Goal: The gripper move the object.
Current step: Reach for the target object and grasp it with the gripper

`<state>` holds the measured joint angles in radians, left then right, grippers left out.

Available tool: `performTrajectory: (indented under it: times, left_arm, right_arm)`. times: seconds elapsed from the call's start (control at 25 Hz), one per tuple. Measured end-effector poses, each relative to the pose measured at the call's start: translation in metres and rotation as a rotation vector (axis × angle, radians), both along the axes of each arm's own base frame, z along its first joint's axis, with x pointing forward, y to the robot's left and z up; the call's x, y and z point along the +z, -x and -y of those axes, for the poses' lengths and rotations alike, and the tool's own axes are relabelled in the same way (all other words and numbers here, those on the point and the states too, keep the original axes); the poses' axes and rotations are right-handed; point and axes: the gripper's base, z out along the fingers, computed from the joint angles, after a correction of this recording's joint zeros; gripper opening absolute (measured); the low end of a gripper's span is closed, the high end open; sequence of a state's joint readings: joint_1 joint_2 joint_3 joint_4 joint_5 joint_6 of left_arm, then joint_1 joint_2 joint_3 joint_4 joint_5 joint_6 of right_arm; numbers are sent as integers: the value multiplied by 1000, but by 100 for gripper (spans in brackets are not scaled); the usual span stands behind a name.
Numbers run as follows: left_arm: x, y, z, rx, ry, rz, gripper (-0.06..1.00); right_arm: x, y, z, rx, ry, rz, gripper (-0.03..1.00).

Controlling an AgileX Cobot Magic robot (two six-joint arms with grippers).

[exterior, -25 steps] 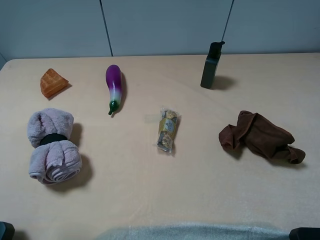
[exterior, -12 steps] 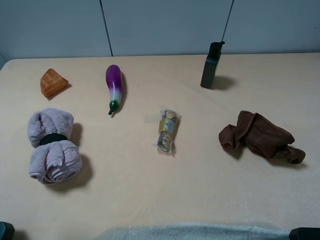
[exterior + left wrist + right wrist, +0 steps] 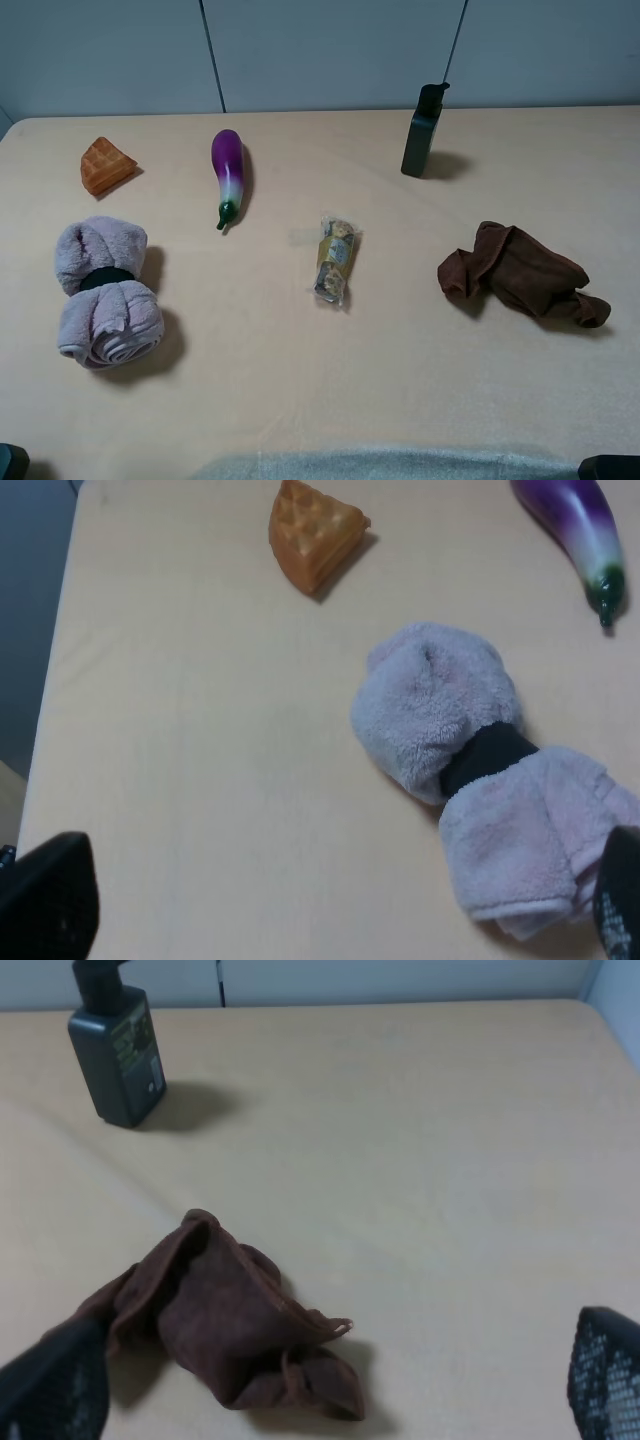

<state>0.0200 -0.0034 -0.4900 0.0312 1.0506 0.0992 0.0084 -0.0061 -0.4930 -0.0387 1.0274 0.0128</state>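
Beige tabletop point(image 3: 300, 400) held a wrapped snack point(image 3: 335, 260) at centre, an eggplant point(image 3: 229, 175) at eleven o'clock, a rolled grey towel point(image 3: 105, 290) at nine and a crumpled brown cloth point(image 3: 520, 272) at three; which one was to be moved, I couldn't tell. The left gripper point(image 3: 330, 910) near the towel and the right gripper point(image 3: 330, 1380) near the cloth both had their fingers spread wide, holding nothing.

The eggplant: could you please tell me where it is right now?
In the exterior high view, the eggplant lies left of centre, between the waffle wedge and the wrapped packet.
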Motion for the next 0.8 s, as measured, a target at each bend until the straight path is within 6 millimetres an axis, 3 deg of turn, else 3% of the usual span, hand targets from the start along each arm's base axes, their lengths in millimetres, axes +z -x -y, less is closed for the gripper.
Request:
performTrajectory:
  times: [0.32, 0.8]
  left_arm:
    - [0, 0, 0, 0, 0, 0, 99]
    - [0, 0, 0, 0, 0, 0, 99]
  right_arm:
    - [0, -9, -5, 34, -55, -59, 69]
    - [34, -82, -15, 127, -87, -307, 69]
